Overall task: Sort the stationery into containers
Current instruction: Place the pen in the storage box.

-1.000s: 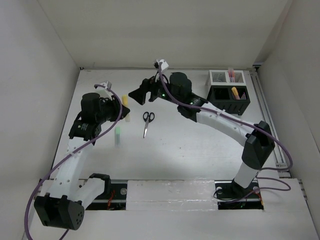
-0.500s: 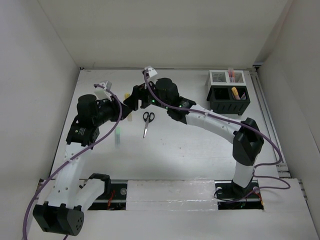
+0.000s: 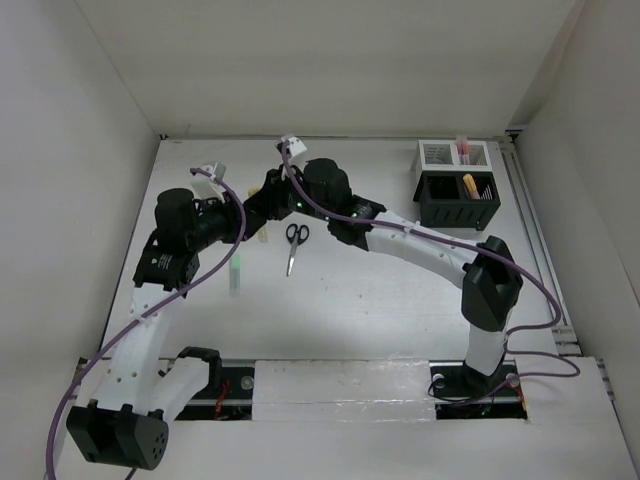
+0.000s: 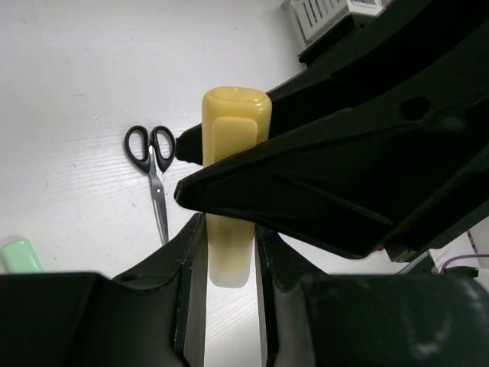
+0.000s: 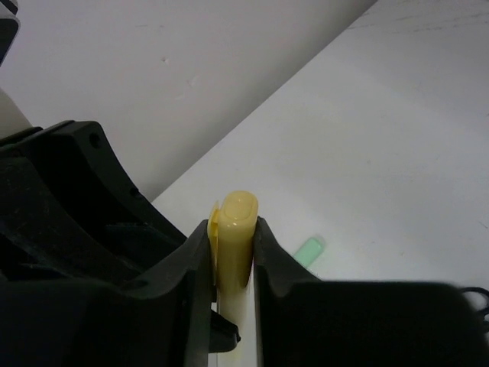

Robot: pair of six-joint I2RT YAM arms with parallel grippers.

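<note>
Right claw [image 3: 263, 206] meets left claw [image 3: 241, 217] just left of the scissors [image 3: 293, 244], with the yellow highlighter [image 3: 256, 233] between them. Green highlighter [image 3: 236, 270] lies left of the scissors, near side. Organiser [image 3: 457, 200], well right of the scissors, already holds an orange highlighter [image 3: 468, 185] and reddish pens [image 3: 462, 147].

Left wrist: left fingers [image 4: 191, 290] pinch the yellow barrel low, and the right claw crosses it higher up.

Right wrist: right fingers [image 5: 197, 290] are pressed on the cap end.

Looks like a handover. Few items sorted; scissors, green and yellow left.

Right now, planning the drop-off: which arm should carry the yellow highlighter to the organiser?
Probably right. The right gripper clamps the yellow highlighter, and the organiser stands on that side; the left gripper, also holding it, could just release.
</note>
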